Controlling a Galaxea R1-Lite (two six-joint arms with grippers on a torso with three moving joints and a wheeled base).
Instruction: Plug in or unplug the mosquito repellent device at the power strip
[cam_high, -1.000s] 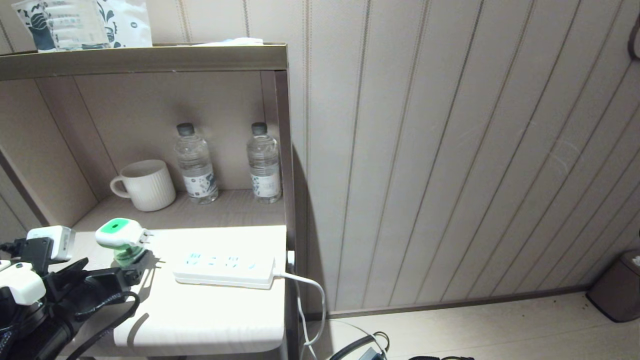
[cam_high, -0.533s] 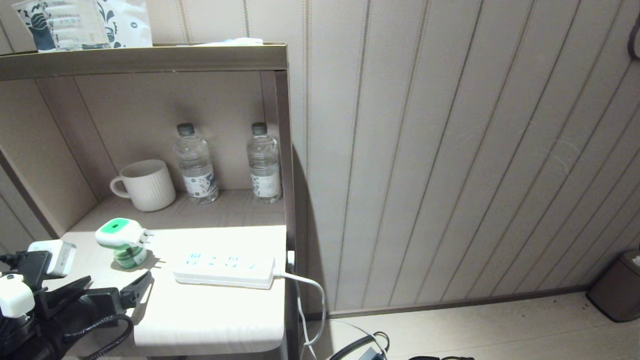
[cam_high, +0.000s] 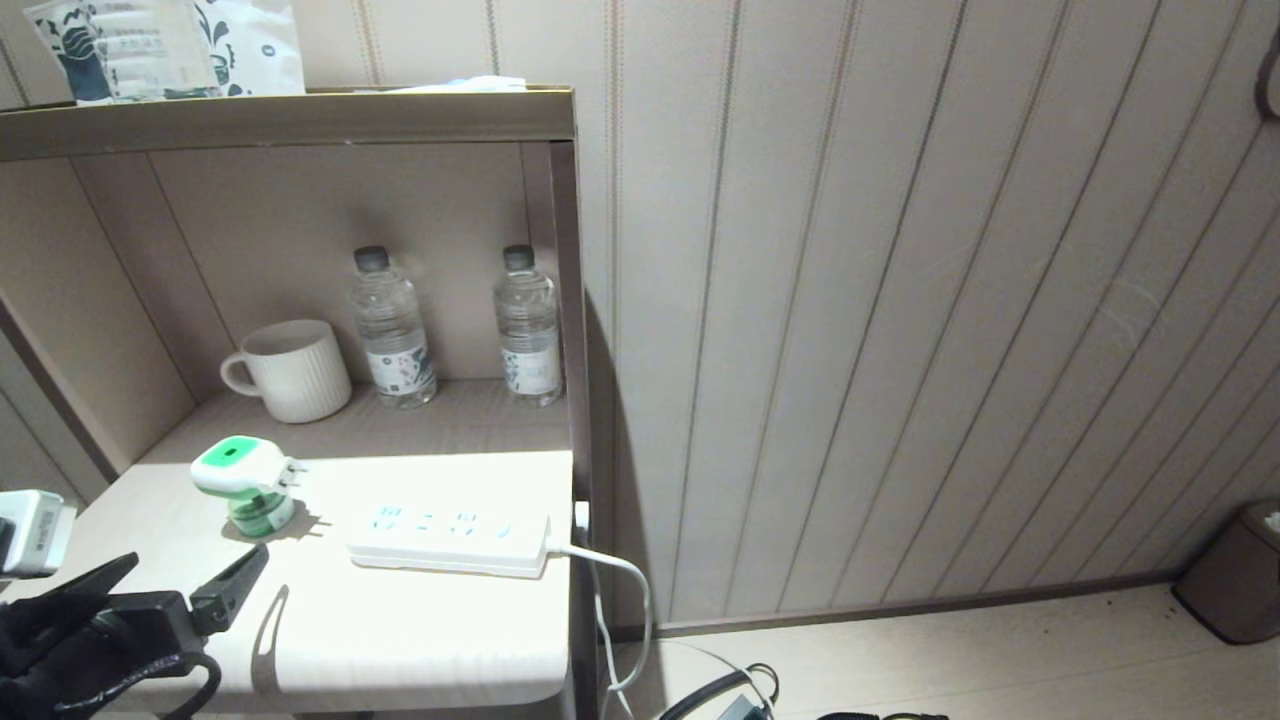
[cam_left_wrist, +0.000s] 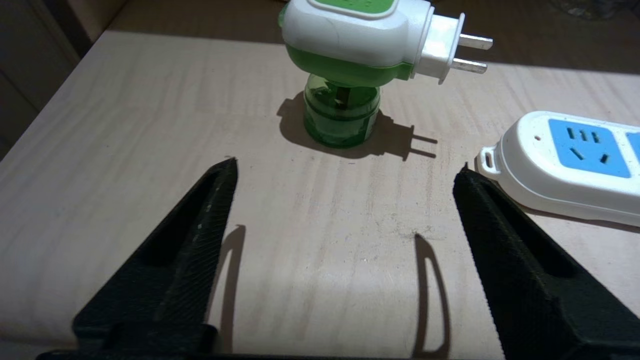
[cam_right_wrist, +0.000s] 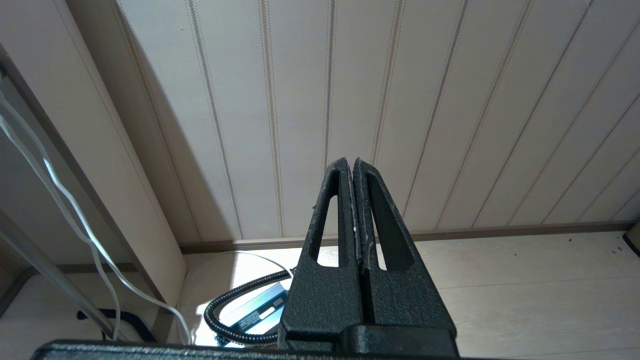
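On the lit shelf, the device (cam_high: 245, 484) stands upright and unplugged, prongs facing the strip (cam_high: 450, 530) just beside it, while the left gripper (cam_high: 180, 585) hovers near with fingers wide and empty; the right gripper (cam_right_wrist: 353, 165) hangs pressed closed.

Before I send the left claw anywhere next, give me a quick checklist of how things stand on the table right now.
1. Left claw open and empty: ok.
2. Mosquito repellent device upright on the table, apart from the claw: ok.
3. Prongs free, pointing toward the power strip: ok.
4. Device plugged in: not ok, it stands beside the strip.
5. Strip's nearest socket unoccupied: ok.
6. Right claw shut, parked over the floor: ok.
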